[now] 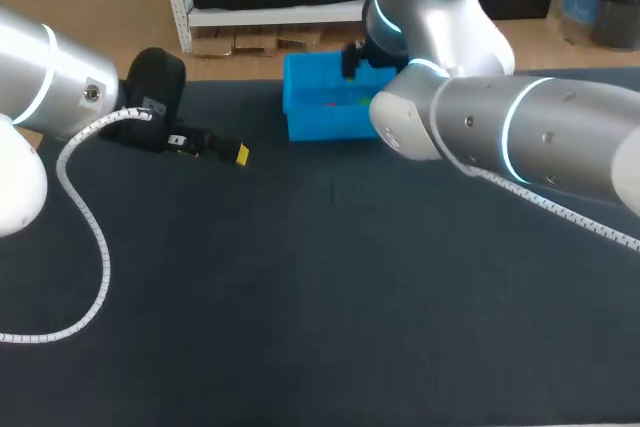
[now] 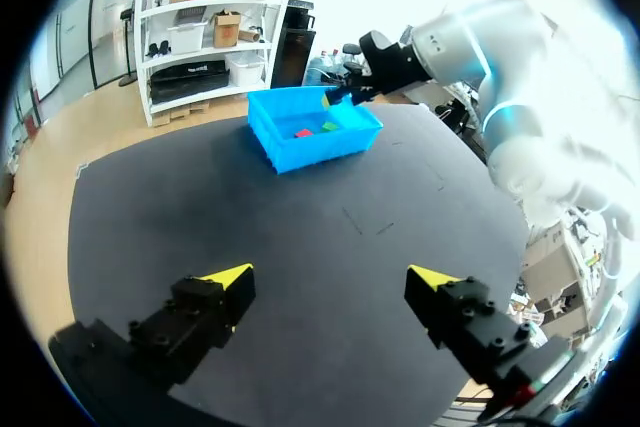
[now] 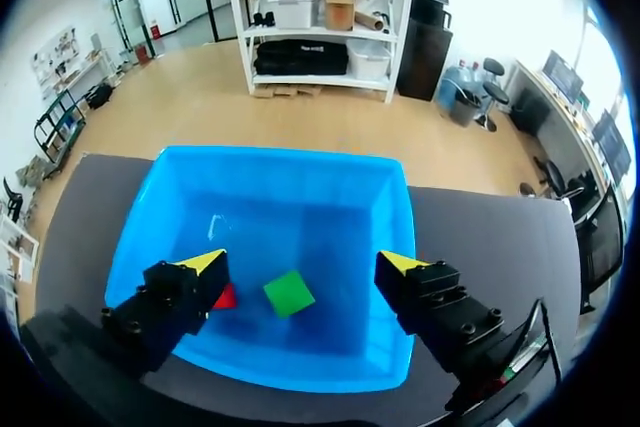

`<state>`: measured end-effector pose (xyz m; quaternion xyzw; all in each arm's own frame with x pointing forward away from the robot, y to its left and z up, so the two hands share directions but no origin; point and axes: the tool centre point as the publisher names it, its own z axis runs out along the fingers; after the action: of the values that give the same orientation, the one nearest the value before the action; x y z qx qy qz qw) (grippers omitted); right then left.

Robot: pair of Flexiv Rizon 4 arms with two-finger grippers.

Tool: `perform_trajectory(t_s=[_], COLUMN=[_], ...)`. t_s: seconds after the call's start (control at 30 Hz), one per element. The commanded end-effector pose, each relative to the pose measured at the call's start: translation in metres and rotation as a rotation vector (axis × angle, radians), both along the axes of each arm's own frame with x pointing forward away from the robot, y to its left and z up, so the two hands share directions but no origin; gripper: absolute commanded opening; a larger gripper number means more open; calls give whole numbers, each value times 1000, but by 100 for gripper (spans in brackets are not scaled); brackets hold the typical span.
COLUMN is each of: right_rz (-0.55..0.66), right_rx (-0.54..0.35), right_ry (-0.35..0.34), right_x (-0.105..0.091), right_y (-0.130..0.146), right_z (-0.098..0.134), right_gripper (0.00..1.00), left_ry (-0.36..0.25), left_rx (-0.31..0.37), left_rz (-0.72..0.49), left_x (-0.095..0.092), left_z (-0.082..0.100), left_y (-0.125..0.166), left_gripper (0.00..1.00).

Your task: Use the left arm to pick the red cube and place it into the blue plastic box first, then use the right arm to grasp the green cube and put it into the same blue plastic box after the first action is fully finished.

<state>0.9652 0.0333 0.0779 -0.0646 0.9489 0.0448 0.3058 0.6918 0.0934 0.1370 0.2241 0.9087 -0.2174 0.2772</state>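
A: Starting with head view. Logging what?
B: Tagging the left arm (image 1: 40, 87) coming in at the left, with the left claw (image 1: 236, 153) held well above the dark surface (image 1: 300, 287), beside the blue box (image 1: 320, 119) but apart from it. Not managing to judge its finger gap from here. Tagging the right arm (image 1: 520, 137) coming in from the right and bending over the box, a dark finger of its claw showing. Catching small coloured specks inside the box, too tiny for calling.
A: Moving on to left wrist view. Reporting claw state?
B: Marking the left claw's fingers as spread wide, clamping nothing, hanging above bare surface. Placing the blue box ahead of it, well apart. Spotting the red cube (image 2: 303, 133) and the green cube (image 2: 330, 126) close together on the box floor. Noting the right arm's dark end hanging over the box's far side.
A: Finishing with right wrist view?
B: Marking the right claw (image 3: 300, 262) as spread apart too, hovering right above the box, touching nothing. Placing the green cube on the box floor under the gap between the fingers, clear of both. Placing the red cube just beside it, partly tucked behind one finger. Logging both cubes as sitting inside the blue box.
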Motion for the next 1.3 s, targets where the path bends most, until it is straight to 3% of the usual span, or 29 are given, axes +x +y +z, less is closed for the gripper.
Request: perform_trajectory(t_s=[0.03, 0.23, 0.67, 1.3], right_rz=[11, 32, 80, 92], right_rx=[-3, -28, -9, 7], right_ry=[4, 19, 26, 60], right_x=[-17, -38, -107, -194], right_y=[-4, -6, -23, -51], right_z=[18, 39, 71, 73], right_gripper=[100, 100, 100, 100], left_ry=[-4, -4, -4, -4], left_rx=[-8, -8, -8, -8], left_rz=[-6, -6, -6, -6], left_x=[0, 0, 0, 0], left_z=[-1, -1, -1, -1], left_y=[2, 2, 2, 2], left_gripper=[100, 100, 100, 100])
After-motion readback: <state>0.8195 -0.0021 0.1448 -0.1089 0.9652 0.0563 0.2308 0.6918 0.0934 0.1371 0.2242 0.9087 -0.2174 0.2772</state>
